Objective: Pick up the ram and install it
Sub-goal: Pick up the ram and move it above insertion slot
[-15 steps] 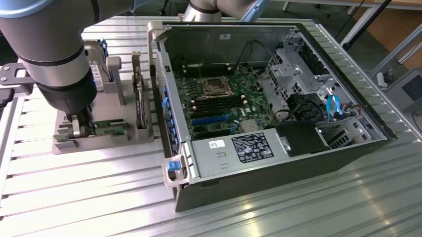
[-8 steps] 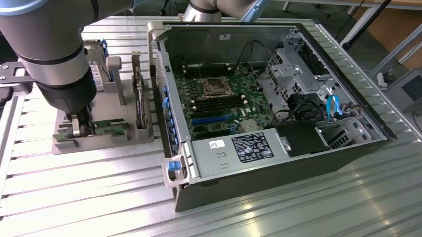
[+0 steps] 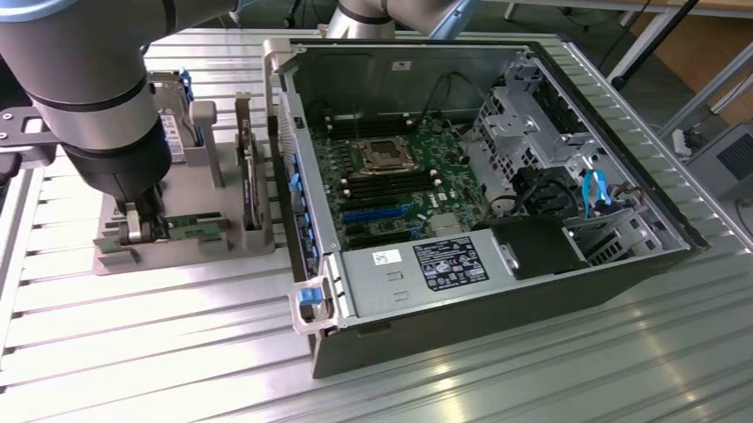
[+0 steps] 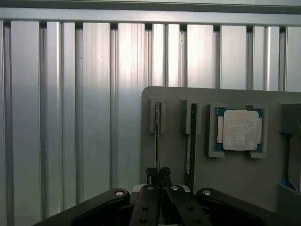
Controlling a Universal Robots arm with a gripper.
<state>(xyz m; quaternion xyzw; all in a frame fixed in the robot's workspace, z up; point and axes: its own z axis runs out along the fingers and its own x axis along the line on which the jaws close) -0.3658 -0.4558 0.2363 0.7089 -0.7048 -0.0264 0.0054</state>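
The ram [image 3: 194, 227] is a slim green stick standing on edge in a slot of the grey holder [image 3: 176, 251], at the exterior view's left. My gripper [image 3: 139, 222] reaches straight down onto it. In the wrist view the ram [image 4: 157, 134] shows edge-on as a thin dark line running into my gripper [image 4: 158, 176]. The two black fingers [image 4: 151, 175] are pressed against its sides, so the gripper is shut on the ram. The ram still sits in the holder [image 4: 174, 101].
The open computer case [image 3: 495, 291] lies to the holder's right, with its motherboard [image 3: 389, 189] and dark memory slots [image 3: 374, 185] exposed. A dark expansion card [image 3: 247, 181] stands on edge in the holder. A square silver processor [image 4: 240, 129] rests in its own pocket there. The table is ribbed aluminium [image 4: 70, 117].
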